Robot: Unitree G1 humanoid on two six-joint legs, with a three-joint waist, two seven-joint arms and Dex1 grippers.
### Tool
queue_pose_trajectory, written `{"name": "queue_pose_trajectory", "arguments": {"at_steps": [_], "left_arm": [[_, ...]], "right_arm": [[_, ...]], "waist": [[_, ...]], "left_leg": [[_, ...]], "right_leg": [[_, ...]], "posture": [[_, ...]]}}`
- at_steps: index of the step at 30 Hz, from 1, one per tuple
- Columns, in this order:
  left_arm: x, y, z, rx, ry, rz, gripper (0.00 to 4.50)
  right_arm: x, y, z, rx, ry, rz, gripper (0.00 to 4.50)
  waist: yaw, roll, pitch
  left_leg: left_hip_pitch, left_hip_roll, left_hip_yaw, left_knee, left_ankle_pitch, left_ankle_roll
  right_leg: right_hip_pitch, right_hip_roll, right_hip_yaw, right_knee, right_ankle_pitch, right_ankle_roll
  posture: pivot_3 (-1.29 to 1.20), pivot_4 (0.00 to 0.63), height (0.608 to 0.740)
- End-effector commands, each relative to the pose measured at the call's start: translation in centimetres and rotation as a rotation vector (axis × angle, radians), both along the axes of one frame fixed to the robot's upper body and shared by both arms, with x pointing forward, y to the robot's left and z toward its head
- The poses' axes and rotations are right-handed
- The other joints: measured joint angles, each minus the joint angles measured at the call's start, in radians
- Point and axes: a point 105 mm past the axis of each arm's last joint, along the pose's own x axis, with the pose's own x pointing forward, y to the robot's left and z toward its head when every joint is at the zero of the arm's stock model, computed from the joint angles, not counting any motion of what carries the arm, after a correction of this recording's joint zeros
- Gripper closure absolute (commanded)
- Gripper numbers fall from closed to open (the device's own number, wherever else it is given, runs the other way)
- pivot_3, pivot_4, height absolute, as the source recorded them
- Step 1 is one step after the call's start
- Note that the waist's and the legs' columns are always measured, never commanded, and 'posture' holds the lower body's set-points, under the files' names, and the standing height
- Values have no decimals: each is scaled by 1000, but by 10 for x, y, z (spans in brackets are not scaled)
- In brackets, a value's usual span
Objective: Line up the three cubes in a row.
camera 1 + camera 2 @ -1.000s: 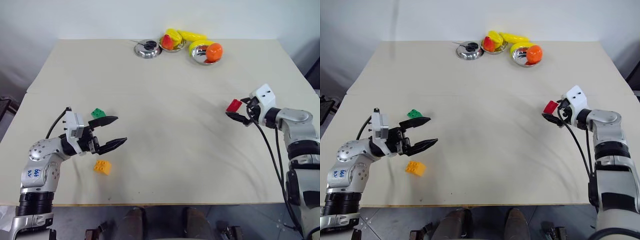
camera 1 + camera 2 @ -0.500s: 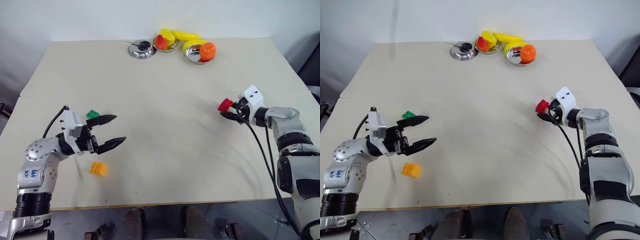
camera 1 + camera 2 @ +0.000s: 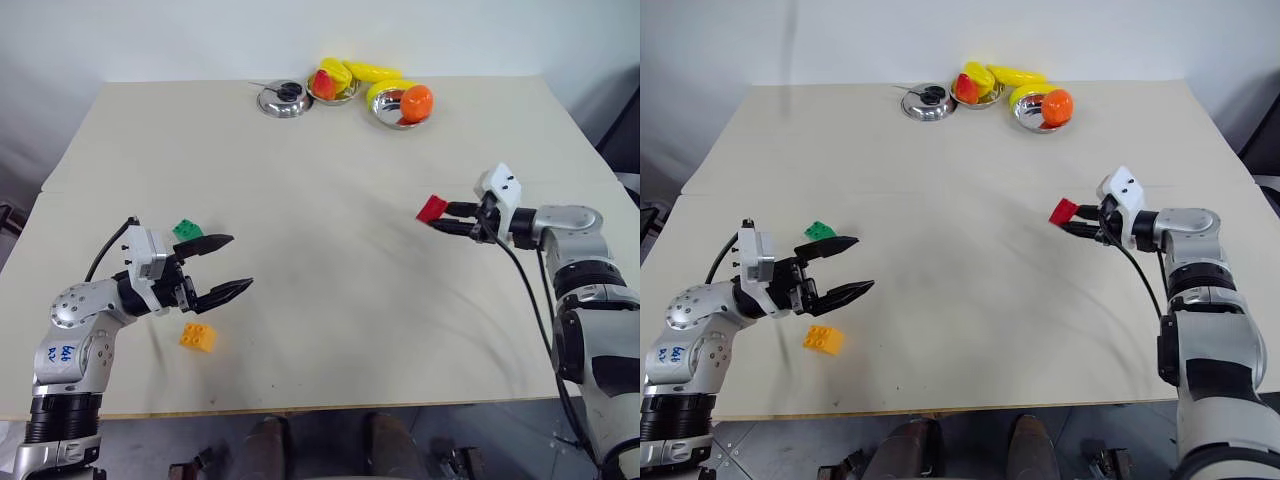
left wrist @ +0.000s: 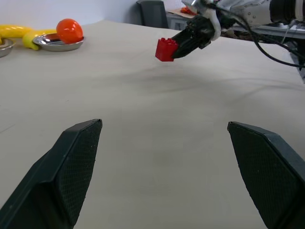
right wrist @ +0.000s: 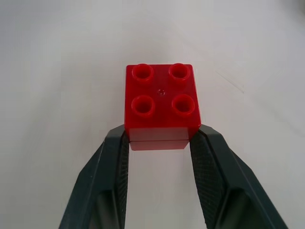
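A: Where is the right gripper [image 3: 437,218], and what does it hold?

B: It is clamped on the red cube [image 5: 161,106]. The two black fingers [image 5: 112,164] press against the cube's opposite sides near its back edge, so most of the cube sticks out past the fingertips, studs facing up. In the head views the cube hangs above the table [image 3: 330,170], on the right half, with the gripper pointing toward the robot's left.

A: And the left gripper [image 3: 224,265]?

B: Its fingers are spread wide with nothing between them. It hovers over the near left part of the table, pointing toward the middle.

A: Where do the other two cubes lie relative to it?

B: The green cube [image 3: 187,230] lies on the table just beyond the gripper, close beside the farther finger. The orange-yellow cube [image 3: 198,336] lies on the table just nearer the robot than the gripper, below the nearer finger. Both are well apart from the red cube.

A: Anything else on the table?

B: Three steel bowls [image 3: 283,99] stand at the far edge, two holding fruit, including an orange [image 3: 416,99] and bananas [image 3: 372,71].
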Motion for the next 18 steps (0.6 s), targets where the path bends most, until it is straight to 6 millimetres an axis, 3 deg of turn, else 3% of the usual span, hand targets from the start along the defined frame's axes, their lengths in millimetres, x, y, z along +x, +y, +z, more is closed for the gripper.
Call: {"name": "queue_pose_trajectory", "arguments": {"at_steps": [1, 7, 18], "left_arm": [[-14, -2, 7, -21, -5, -68, 0], [-25, -1, 0, -7, 61, -93, 0], [-25, 4, 0, 26, 52, -69, 0]], "right_arm": [[-25, 12, 6, -50, 24, 231, 3056], [-57, 28, -25, -209, 90, 427, 3056], [-54, 35, -49, -220, 137, 454, 3056]], "waist": [[0, 0, 0], [3, 0, 0], [2, 0, 0]], "left_leg": [[0, 0, 0, 0, 0, -1], [1, 2, 0, 2, -1, -2], [2, 5, 1, 3, -1, -3]], "right_leg": [[0, 0, 0, 0, 0, 0], [0, 1, -1, 1, 0, 0], [0, 3, 0, 3, 1, -2]], "posture": [[0, 150, 740], [0, 150, 740], [0, 150, 740]]}}
